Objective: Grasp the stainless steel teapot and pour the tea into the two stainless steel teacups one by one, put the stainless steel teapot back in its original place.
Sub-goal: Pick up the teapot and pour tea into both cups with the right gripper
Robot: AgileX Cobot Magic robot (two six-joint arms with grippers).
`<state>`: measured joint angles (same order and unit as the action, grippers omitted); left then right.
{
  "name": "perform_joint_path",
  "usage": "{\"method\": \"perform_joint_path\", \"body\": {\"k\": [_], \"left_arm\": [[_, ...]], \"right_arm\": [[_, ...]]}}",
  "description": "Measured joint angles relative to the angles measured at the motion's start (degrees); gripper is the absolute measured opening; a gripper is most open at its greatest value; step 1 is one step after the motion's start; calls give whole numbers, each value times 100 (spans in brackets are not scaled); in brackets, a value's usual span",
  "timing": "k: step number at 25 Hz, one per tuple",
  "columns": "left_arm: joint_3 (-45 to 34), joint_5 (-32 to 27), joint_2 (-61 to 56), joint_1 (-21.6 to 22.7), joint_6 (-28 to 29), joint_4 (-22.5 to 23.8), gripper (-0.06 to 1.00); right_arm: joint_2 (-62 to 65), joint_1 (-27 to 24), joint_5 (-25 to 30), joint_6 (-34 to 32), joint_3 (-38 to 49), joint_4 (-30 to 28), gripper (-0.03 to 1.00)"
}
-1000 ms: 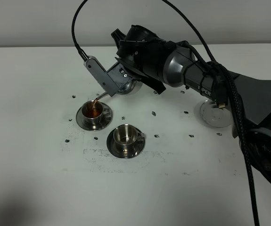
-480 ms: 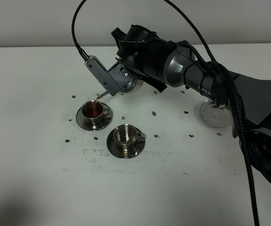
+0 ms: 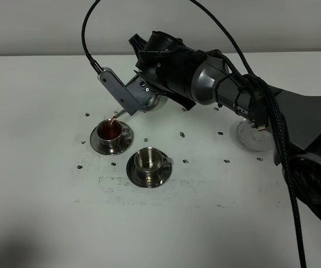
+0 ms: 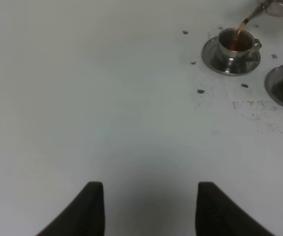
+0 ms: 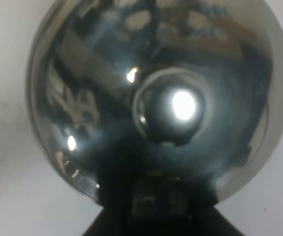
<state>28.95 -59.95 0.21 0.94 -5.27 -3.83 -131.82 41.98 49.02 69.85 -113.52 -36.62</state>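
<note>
My right gripper [image 3: 139, 96] is shut on the stainless steel teapot [image 3: 151, 103] and holds it tilted, spout down to the left. A thin stream of tea runs from the spout [image 3: 120, 114] into the far-left teacup [image 3: 110, 133], which holds brown tea. The nearer teacup [image 3: 148, 162] stands on its saucer with no tea visible in it. The teapot's domed lid and knob [image 5: 173, 110] fill the right wrist view. A bare round coaster [image 3: 253, 134] lies at the right. The left wrist view shows my left gripper [image 4: 151, 211] open over bare table, with the filling teacup [image 4: 236, 43] far off.
Small dark marks dot the white table [image 3: 48, 184] around the saucers. Black cables arch over the right arm [image 3: 233, 89], whose body stretches across the right side. The second teacup's saucer [image 4: 279, 91] sits at the edge of the left wrist view.
Tea has kept streaming into the far-left teacup. The right arm and teapot have shifted very slightly to the left.
</note>
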Motion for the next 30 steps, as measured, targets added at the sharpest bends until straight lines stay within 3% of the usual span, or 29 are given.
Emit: {"method": "perform_joint_path", "body": {"k": [30], "left_arm": [[0, 0, 0, 0, 0, 0, 42]], "right_arm": [[0, 3, 60, -34, 0, -13, 21]]}}
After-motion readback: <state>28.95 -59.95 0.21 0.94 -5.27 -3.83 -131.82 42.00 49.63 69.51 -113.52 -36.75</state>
